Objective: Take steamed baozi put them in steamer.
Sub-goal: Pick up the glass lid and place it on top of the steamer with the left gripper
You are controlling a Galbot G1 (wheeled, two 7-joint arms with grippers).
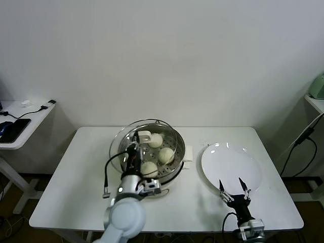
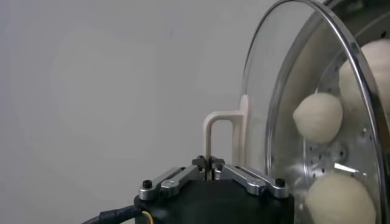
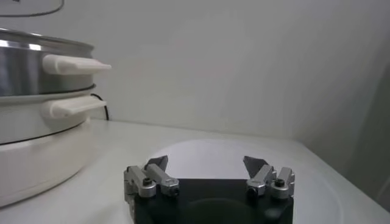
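Baozi [image 1: 150, 168] are sitting inside the steamer [image 1: 174, 137], which is standing on the white counter [image 1: 76, 177] a little left of its middle. Three pale buns are showing in the head view, resting on the perforated tray; whether a fourth is lying behind the arm cannot be told. The left hand [image 1: 136, 142] is reaching over the steamer's left side and is clamping shut on the white handle [image 2: 220, 135] of the glass lid [image 2: 286, 73], which is being held tilted up on edge above the pot. In the left wrist view the buns are appearing through the glass and past its metal edge.

The right hand [image 1: 234, 188] is hovering low at the counter's near right edge with its fingers spread wide and gripping nothing. Just beyond it a flat white plate [image 1: 231, 166] is lying bare on the counter, to the right of the steamer and apart from it.

A plain pale wall is rising behind the counter. To the left a second small white table [image 1: 24, 126] is carrying a dark phone and cables, and a black cord [image 1: 298, 144] is hanging down at the right side of the room.
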